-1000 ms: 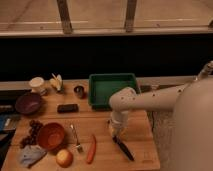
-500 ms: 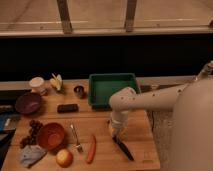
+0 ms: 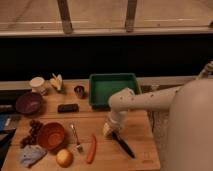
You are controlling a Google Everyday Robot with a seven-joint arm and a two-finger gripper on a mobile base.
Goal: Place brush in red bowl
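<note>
The brush [image 3: 123,145] lies on the wooden table right of centre. Its black handle points toward the front right, and its head end is under my gripper. My gripper [image 3: 110,131] hangs straight down from the white arm [image 3: 145,100] and sits low over that head end. The red bowl [image 3: 51,136] stands at the front left of the table, well left of the gripper, with nothing inside.
Between bowl and brush lie a silver fork [image 3: 76,138] and a red carrot-like piece [image 3: 91,149]. An apple [image 3: 64,158], blue cloth [image 3: 31,155] and grapes [image 3: 32,130] surround the bowl. A green tray [image 3: 114,89], black block [image 3: 68,107] and purple bowl [image 3: 29,103] sit further back.
</note>
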